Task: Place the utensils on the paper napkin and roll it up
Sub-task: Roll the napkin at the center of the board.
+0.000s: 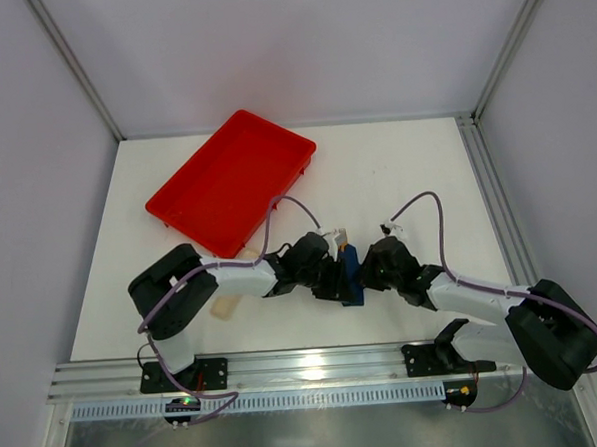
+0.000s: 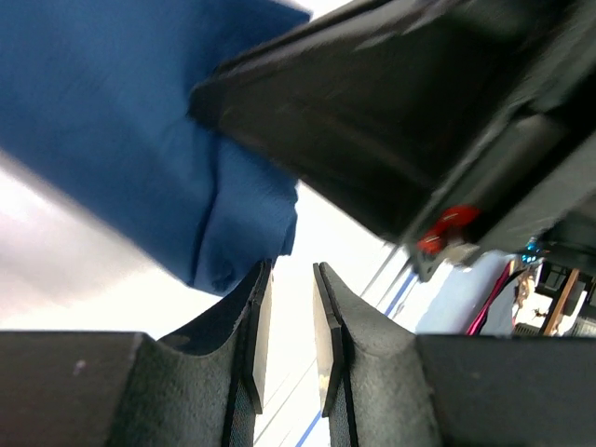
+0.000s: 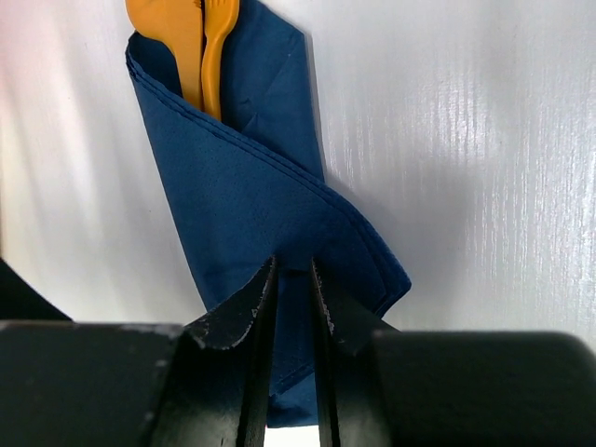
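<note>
Right wrist: napkin [image 3: 251, 205] wraps utensils [image 3: 197, 47] (orange).

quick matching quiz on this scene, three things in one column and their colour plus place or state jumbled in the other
Things:
1. tray
2. paper napkin
3. utensils

Descriptions:
a. orange, ends poking out at one end of a fold
b. red, at the back left of the table
c. dark blue, folded into a narrow wrap

Pairs: 1-b, 2-c, 3-a
</note>
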Available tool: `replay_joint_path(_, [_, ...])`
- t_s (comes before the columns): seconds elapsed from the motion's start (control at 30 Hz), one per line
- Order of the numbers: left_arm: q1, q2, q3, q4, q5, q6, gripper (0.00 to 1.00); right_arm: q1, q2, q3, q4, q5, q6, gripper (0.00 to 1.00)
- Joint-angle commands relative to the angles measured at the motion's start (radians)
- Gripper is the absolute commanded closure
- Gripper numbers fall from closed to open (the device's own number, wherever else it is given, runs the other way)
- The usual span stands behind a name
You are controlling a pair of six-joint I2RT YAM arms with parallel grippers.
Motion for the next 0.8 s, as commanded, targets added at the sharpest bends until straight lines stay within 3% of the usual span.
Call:
replay_joint_path(0.0, [-0.005, 0.006, -0.039, 0.024, -0.004, 0.004, 0.72, 0.001, -0.015, -0.027, -0.030, 0.029, -0.014, 0.78])
replay_joint_path(0.27, [-0.005, -0.037, -0.024, -0.015, -0.007, 0.018, 0.72, 0.001, -0.060, -0.034, -0.066, 0.038, -0.051, 0.77])
replay_joint_path(0.47, [-0.002, -0.091, 0.096, -0.196, -0.093, 0.043, 0.70, 0.001, -0.098, -0.034, -0.071, 0.021, -0.071, 0.77])
replay_joint_path(0.77, [-0.005, 0.027, 0.245, -0.218, -0.180, 0.061, 0.70, 0.001, -0.134, -0.014, -0.091, 0.018, -0.045, 0.76])
